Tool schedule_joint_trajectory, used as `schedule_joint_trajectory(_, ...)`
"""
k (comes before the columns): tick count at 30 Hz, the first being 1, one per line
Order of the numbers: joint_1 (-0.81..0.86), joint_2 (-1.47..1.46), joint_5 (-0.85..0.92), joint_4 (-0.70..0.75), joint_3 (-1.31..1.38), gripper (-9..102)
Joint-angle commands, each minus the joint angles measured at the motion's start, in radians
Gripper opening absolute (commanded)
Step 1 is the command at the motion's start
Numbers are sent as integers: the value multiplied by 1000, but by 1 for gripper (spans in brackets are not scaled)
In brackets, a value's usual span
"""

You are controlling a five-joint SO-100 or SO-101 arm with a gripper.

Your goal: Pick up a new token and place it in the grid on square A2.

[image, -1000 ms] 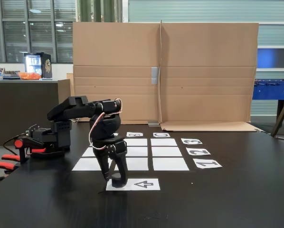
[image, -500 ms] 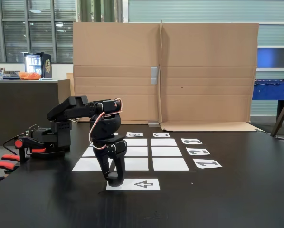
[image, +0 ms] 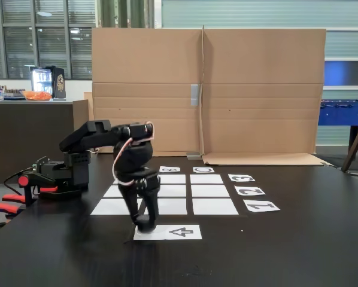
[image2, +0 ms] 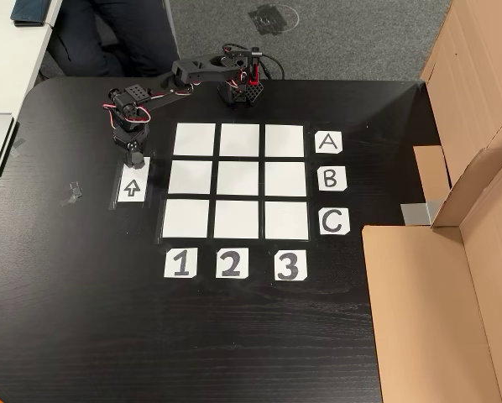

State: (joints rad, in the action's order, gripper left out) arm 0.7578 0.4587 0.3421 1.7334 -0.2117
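In the other view, one gripper [image2: 133, 159] points down at the far end of the single arrow sheet [image2: 131, 188]; its finger gap and any token between them are too blurred to tell. Right of it lies the grid [image2: 238, 180], nine bare white cells, square A2 [image2: 239, 140] in the top row's middle, then three letter labels [image2: 331, 179] and three number labels [image2: 231, 264].

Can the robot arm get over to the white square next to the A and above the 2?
Probably yes. That square is bare, nothing stands between it and the gripper, and it lies close to the arm's base. The gripper now hangs over the arrow sheet.
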Motion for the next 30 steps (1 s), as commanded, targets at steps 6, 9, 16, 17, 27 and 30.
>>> schedule_joint_trajectory(6,-74,204,-23,9,-25,15)
schedule_joint_trajectory(9,-107,279,-23,9,-83,15)
schedule_joint_trajectory(16,-202,480,-9,9,-287,15)
schedule_joint_trajectory(17,-216,508,-6,9,-316,16)
schedule_joint_trajectory(27,-376,769,23,3,-624,17)
schedule_joint_trajectory(30,-430,854,37,2,-715,17)
